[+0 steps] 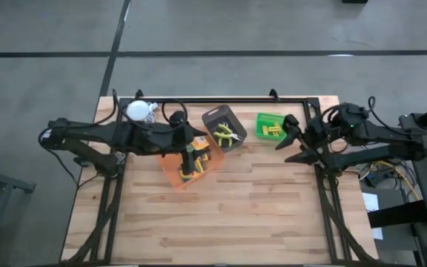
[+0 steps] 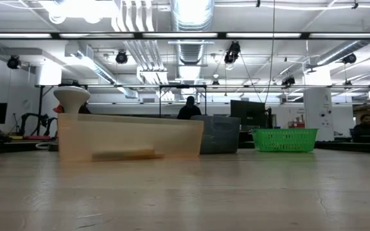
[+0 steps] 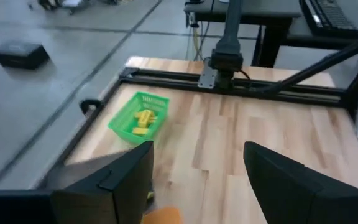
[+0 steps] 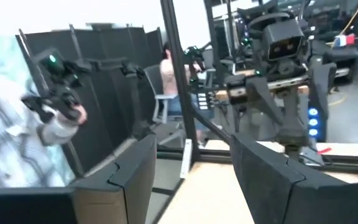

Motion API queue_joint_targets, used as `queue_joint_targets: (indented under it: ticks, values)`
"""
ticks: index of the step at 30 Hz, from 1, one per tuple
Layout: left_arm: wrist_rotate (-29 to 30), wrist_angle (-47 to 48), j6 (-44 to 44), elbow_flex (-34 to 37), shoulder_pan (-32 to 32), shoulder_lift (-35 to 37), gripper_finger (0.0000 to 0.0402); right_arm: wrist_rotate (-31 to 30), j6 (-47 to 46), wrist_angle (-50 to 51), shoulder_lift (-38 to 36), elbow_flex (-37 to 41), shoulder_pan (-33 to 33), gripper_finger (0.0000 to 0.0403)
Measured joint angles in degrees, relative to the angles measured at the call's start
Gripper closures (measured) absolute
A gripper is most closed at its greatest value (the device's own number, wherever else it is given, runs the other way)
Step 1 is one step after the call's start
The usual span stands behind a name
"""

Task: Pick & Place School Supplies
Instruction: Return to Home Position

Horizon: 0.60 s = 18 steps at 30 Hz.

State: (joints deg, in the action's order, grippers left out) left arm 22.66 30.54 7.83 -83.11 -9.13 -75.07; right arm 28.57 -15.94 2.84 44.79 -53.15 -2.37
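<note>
– Under the left gripper (image 3: 197, 149), at mid-frame in the high view, what lies there?

– The translucent orange plastic tray (image 1: 173, 178), holding small yellow-green boxes with dark print (image 1: 196, 165). That gripper hangs above them with its jaws spread and nothing between them.

– And next out from there?

– Up and right is the dark grey tray (image 1: 215, 114) with the lime-handled scissor-like tools (image 1: 226, 134). Further right is the green mesh bin (image 1: 261, 119) with the short yellow sticks (image 1: 273, 130). Most of them lie with their long axis running left to right.

– Where is the right gripper (image 4: 192, 143)?

– At the right of the frame, just beside the green bin's right edge, and nearer to that bin than the left gripper is. Its jaws are parted and empty.

– So what does the next move depend on?

– I see no supplies on the bare wood, so I judge that no grasp is needed. Each arm can draw back to its own side, and the left should keep above the orange tray's wall as it goes.
</note>
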Motion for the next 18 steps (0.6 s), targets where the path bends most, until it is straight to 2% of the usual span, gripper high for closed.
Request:
queue_joint_targets:
  ticks: [2,5,7,10,13,18]
  values:
    - [-1.4,0.0,1.0,0.0,0.0,-0.1,0.0147,-0.1,3.3,-0.3,1.0,0.0,0.1,0.0202]
    - [-1.7,-1.5,-3.2,2.0,0.0,0.7,0.0147,2.1,10.0,-2.5,2.2,0.1,0.8,0.0202]
    - [-2.1,-5.4,-5.1,5.0,-0.1,2.3,0.0147,4.6,10.0,-4.7,2.7,0.5,0.9,0.0202]
    - [-2.8,-14.5,-5.5,12.4,-0.2,5.9,0.0147,7.5,9.6,-6.6,2.9,2.1,1.3,0.0202]
    - [-3.9,-22.8,-6.5,21.5,-0.2,10.2,0.0147,7.4,7.4,-9.3,2.5,4.9,1.4,0.0202]
    - [-4.1,-30.7,-5.0,34.4,-0.2,17.3,0.0147,7.0,6.5,-15.4,0.8,10.9,1.4,0.0202]
